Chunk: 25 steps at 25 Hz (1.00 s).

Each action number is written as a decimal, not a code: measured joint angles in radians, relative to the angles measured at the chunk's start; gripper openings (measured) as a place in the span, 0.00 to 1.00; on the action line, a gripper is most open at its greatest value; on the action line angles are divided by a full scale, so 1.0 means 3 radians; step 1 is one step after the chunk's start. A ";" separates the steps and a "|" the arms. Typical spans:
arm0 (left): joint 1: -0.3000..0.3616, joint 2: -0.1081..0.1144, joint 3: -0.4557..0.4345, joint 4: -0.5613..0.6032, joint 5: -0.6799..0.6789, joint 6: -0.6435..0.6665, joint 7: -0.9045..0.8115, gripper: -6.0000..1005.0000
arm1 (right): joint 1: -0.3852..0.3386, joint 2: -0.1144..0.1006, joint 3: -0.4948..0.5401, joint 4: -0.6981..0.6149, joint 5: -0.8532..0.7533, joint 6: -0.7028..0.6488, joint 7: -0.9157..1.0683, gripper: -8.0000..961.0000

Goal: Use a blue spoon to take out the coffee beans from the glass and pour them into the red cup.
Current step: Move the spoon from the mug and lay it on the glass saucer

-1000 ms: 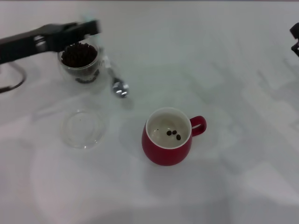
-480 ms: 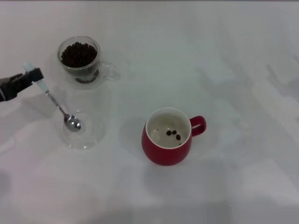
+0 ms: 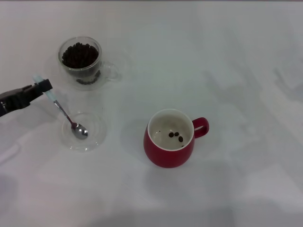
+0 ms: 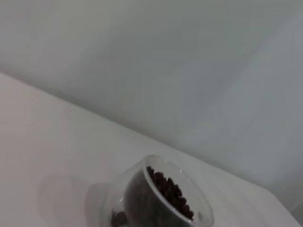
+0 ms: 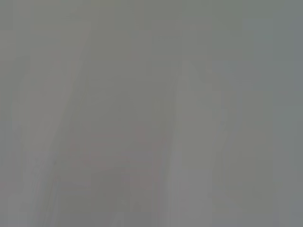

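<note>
My left gripper is at the left edge of the head view, shut on the pale handle of the blue spoon. The spoon slants down with its metal bowl over the flat clear dish. The glass stands behind, full of coffee beans; it also shows in the left wrist view. The red cup stands at the middle with three beans inside, its handle to the right. My right gripper is out of view.
The white table stretches around all the items. The right wrist view shows only a blank grey surface.
My left gripper swung from over the glass to the left edge, carrying the spoon. The spoon's bowl now hangs over the flat dish. The right arm left the view.
</note>
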 joint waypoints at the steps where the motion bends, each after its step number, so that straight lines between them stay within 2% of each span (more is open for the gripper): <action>1: -0.0002 -0.0020 0.0000 0.0006 0.0001 -0.0041 -0.0013 0.14 | -0.0002 0.0001 -0.0001 0.0003 -0.0002 -0.0001 0.0000 0.91; 5: 0.0003 -0.0062 0.0000 0.0112 0.0001 -0.0129 -0.0068 0.14 | -0.0013 0.0003 -0.0001 0.0009 -0.0005 -0.0002 0.0001 0.91; 14: 0.0116 -0.0079 -0.0006 0.0258 -0.0026 -0.0196 -0.0102 0.14 | -0.0012 0.0005 0.0001 0.0008 -0.0013 0.0004 0.0002 0.91; 19: 0.0187 -0.0086 -0.0024 0.0257 -0.0057 -0.0205 -0.0099 0.20 | -0.0007 0.0005 -0.0010 -0.0004 -0.0013 0.0009 0.0002 0.91; 24: 0.0265 -0.0067 -0.0011 0.0232 -0.0176 -0.0208 -0.0027 0.41 | -0.0005 0.0005 -0.0024 -0.0012 -0.0014 0.0012 0.0002 0.91; 25: 0.0278 -0.0055 -0.0011 0.0227 -0.0189 -0.0209 -0.0001 0.42 | -0.0005 0.0005 -0.0028 -0.0013 -0.0015 0.0012 0.0002 0.91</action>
